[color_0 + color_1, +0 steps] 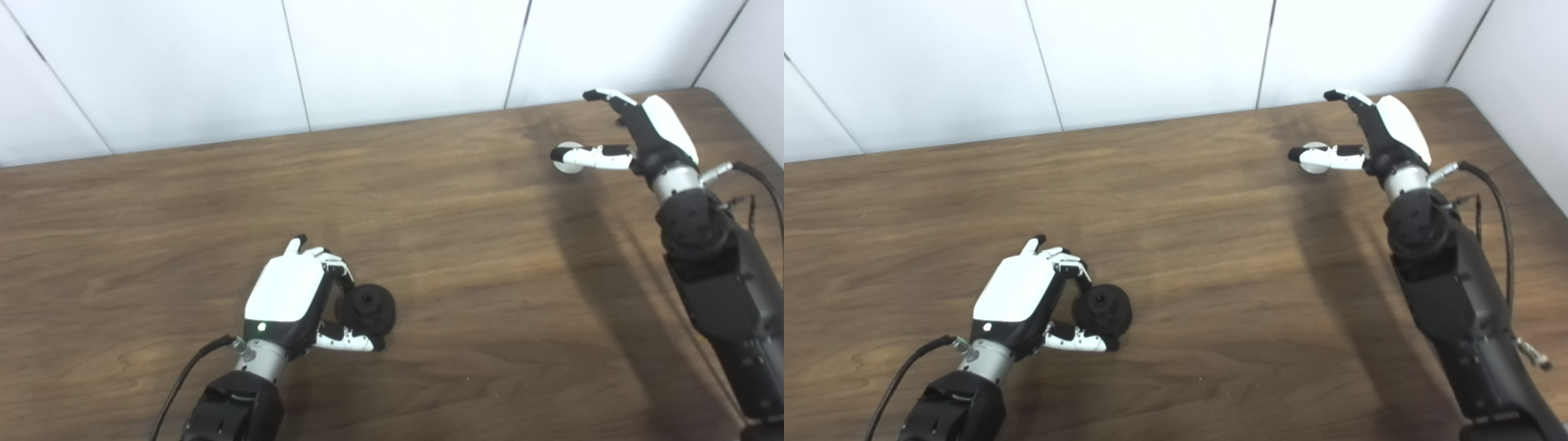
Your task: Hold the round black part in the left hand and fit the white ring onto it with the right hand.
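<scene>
The round black part [368,309] lay on the desk [465,257], in its near half, and I take it as the landmark. The left hand [294,300] was curled around it from the left, fingers over its far side and thumb along its near side. It touched the part, but I could not tell if the grip was already firm; the part seemed to rest on the wood.

Far to the right of the black part, near the back corner, the white ring [568,158] lay flat. The right hand [637,138] was open above it, thumb stretched over the ring, holding nothing. I think it stood so to come down and pinch the ring.
</scene>
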Robot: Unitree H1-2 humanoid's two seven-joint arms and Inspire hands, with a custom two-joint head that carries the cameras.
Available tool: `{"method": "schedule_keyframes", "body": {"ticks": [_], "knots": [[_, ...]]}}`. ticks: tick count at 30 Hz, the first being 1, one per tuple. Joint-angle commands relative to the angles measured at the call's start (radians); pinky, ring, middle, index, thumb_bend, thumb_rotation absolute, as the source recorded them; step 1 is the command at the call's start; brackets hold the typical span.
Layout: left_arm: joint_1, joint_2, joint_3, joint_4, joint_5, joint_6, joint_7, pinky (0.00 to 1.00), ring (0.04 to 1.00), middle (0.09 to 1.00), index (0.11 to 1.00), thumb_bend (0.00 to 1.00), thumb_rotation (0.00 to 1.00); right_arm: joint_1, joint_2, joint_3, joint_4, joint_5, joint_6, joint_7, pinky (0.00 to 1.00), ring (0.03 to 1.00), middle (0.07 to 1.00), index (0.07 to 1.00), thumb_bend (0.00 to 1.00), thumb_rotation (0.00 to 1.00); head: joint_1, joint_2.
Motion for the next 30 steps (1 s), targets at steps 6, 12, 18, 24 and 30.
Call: {"method": "schedule_keyframes", "body": {"ticks": [6,12,18,24,30], "knots": [[0.014,0.028,0.015,0.023,0.004,-0.008,-0.013,1.00,0.854,0.757,0.484,0.52,0.06,-0.124,-0.069,0.065,0.107,-0.065,-0.028,0.025,1.00,0.990,0.947,0.818,0.79,0.32,-0.012,-0.002],[0.016,0.029,0.021,0.026,0.001,-0.013,-0.008,1.00,0.852,0.755,0.484,0.52,0.06,-0.192,-0.107,0.144,0.213,-0.118,-0.032,0.061,1.00,0.997,0.957,0.797,0.83,0.32,-0.015,-0.007],[0.014,0.031,0.022,0.028,-0.008,-0.014,-0.011,1.00,0.854,0.759,0.484,0.52,0.06,-0.239,-0.113,0.184,0.282,-0.140,-0.023,0.081,1.00,0.998,0.956,0.784,0.85,0.31,-0.020,-0.008],[0.012,0.031,0.017,0.023,0.001,-0.010,-0.021,1.00,0.854,0.758,0.484,0.52,0.06,-0.269,-0.111,0.216,0.335,-0.168,-0.014,0.085,1.00,0.996,0.954,0.771,0.84,0.31,-0.019,-0.009],[0.016,0.032,0.018,0.022,-0.001,-0.011,-0.019,1.00,0.856,0.758,0.484,0.53,0.06,-0.286,-0.110,0.240,0.368,-0.185,-0.001,0.101,1.00,0.990,0.944,0.736,0.83,0.30,-0.013,-0.007]]}}
